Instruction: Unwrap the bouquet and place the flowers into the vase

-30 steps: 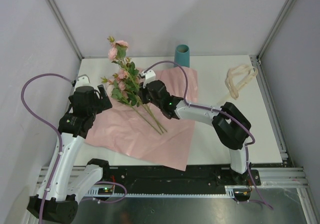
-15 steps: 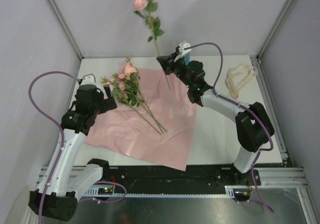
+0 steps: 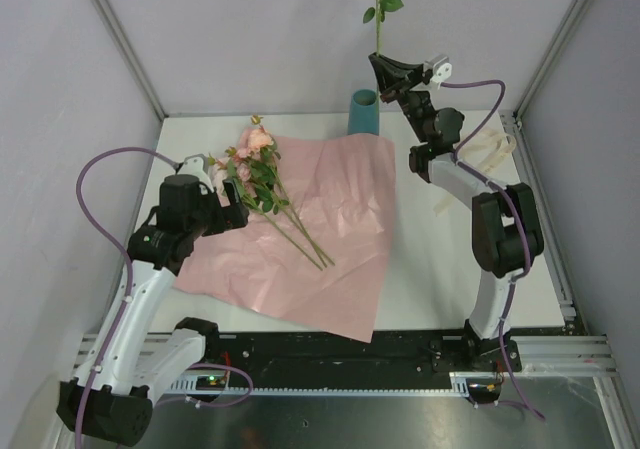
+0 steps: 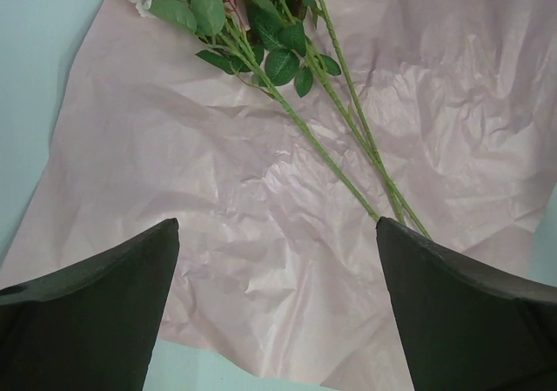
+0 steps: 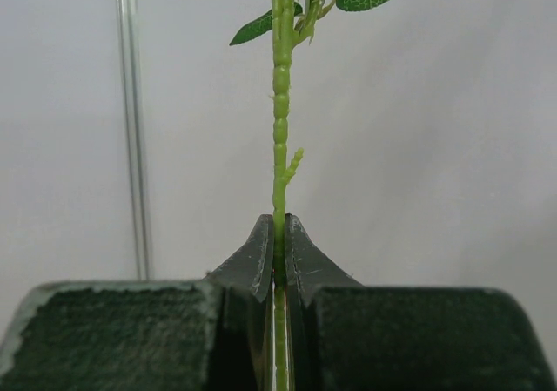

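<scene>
High near the vase [image 3: 364, 112], the raised right hand [image 3: 378, 61] pinches one flower stem [image 5: 279, 130] upright; left hand [image 4: 277, 227] wide.

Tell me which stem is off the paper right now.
The single stem pinched in the right hand, held upright near the vase. The other stems lie flat on the pink paper.
</scene>
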You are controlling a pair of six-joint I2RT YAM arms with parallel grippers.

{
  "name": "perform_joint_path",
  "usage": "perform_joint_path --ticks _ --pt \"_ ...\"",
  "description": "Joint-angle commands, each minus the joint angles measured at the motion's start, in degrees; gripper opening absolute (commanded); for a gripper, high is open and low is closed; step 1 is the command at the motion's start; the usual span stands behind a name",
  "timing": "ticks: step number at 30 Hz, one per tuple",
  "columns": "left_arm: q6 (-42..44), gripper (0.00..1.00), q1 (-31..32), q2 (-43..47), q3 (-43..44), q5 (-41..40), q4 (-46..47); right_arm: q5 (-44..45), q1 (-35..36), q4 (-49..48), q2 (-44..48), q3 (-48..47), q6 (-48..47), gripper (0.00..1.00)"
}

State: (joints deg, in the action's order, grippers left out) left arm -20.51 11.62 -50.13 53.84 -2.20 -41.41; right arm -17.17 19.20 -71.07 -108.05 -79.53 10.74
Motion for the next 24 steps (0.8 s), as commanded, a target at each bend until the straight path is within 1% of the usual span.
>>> perform_joint_path --ticks 1,7,13,24 --pt "0.92 1.0 0.39 1.51 -0.23 1.51 1.67 -4.0 -1.69 -7.0 -4.68 -7.88 -0.47 0.0" --pt "0.99 1.0 0.34 3.06 -0.53 -0.13 1.68 -5.64 -3.3 -7.71 -10.57 -14.97 -0.34 0.0" --pt "0.96 1.0 0.38 3.34 -0.53 0.18 1.68 -7.29 -3.56 -8.13 -16.86 -23.16 0.49 0.0" --pt "0.91 1.0 0.34 3.5 -0.66 0.23 1.67 -6.48 -3.84 -5.63 -26.3 -34.63 1.86 0.0"
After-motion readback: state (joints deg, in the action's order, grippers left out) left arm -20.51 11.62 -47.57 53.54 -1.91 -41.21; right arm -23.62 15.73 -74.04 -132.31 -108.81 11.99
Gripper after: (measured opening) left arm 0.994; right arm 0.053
